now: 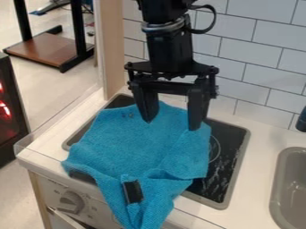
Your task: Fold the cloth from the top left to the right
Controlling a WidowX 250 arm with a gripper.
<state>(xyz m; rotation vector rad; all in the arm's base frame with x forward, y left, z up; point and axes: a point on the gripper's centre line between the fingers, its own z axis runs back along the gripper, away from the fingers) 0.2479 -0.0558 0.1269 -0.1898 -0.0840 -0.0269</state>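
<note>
Blue cloth (137, 143) lies nearest the camera with its narrow lower end, which hangs over the front edge of the white counter (251, 179). From there it widens and spreads back across the black stovetop (229, 141), covering most of it; a dark strip of glass with a pale ring shows along the right side. The lower part is creased and bunched, and a small black piece (133, 191) sits against it near the front edge. Two small dark marks show near the cloth's upper left corner.

Over the back part of the cloth hangs the black gripper (172, 124), pointing down from the top of the view. It is open, its two fingers well apart, with cloth visible between them and nothing pinched. One fingertip is above the upper middle of the cloth, the other near its right side; whether either touches the fabric is hard to tell.

On the stove's front, left of the hanging end, is a round knob (71, 202). A grey sink (291, 188) is set into the counter at right, and a white tiled wall (251, 53) stands behind.
</note>
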